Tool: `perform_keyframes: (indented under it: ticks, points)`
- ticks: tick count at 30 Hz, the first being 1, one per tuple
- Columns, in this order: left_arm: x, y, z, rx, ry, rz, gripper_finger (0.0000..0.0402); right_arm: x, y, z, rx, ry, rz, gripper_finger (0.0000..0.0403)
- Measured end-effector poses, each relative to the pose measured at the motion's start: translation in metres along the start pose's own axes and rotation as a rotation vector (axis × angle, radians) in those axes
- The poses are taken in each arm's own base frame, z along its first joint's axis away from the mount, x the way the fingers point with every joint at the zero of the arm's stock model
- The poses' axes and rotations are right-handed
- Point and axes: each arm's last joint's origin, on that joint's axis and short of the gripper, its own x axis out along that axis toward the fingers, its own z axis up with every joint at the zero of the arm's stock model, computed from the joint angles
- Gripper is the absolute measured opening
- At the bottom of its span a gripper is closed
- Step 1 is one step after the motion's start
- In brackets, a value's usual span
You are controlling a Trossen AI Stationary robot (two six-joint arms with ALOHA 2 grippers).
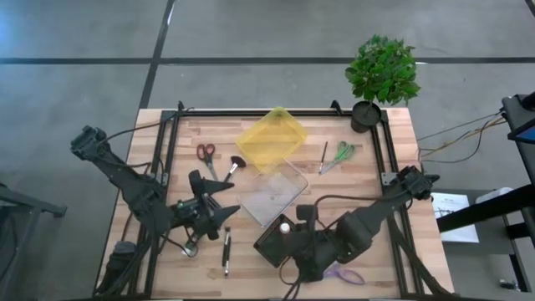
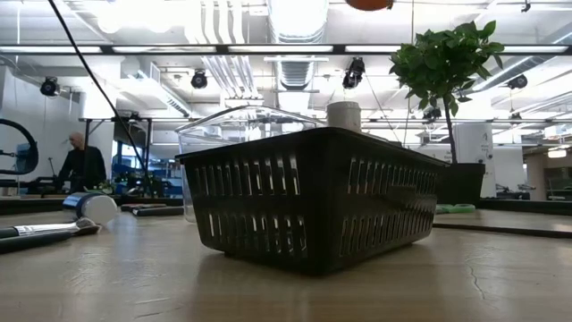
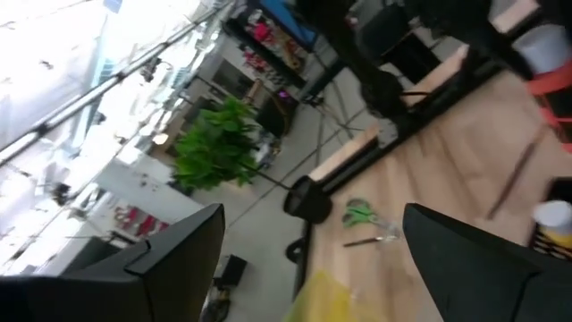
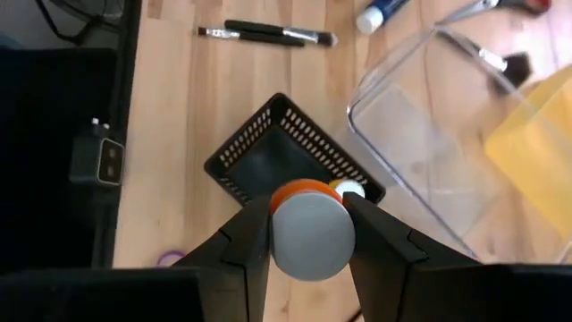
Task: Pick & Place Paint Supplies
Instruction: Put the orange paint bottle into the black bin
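Right wrist view is showing the right pincer [image 4: 307, 234] clenching the orange-red paint bottle [image 4: 309, 231] directly above the black basket [image 4: 268, 161] — lowering it straight down before releasing seems advisable. Left pincer [image 1: 211, 201] is waiting, released, beside the clear tub [image 1: 272, 196].

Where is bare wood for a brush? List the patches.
Bare: the back-left corner, behind the red scissors beside the yellow tray; also between clear container and green scissors. Crowded: around the black basket, under the right tool holding an orange-red bottle.
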Motion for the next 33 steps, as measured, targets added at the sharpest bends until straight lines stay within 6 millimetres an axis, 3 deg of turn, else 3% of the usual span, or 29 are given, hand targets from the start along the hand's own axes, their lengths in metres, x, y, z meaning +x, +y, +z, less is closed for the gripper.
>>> perform_keyframes:
  ticks: [10, 22, 33]
  points:
    - [0.002, -0.024, -0.022, 0.028, 0.037, -0.073, 0.0348, 0.023, 0.001, -0.016, 0.089, 0.070, -0.042, 0.0111]
    - [0.002, -0.033, -0.031, -0.007, 0.036, -0.083, 0.0348, 0.048, -0.009, -0.025, 0.131, 0.111, -0.030, 0.0111]
    - [0.002, -0.034, -0.030, -0.015, 0.022, -0.098, 0.0348, 0.049, -0.021, -0.045, 0.186, 0.055, 0.006, 0.0111]
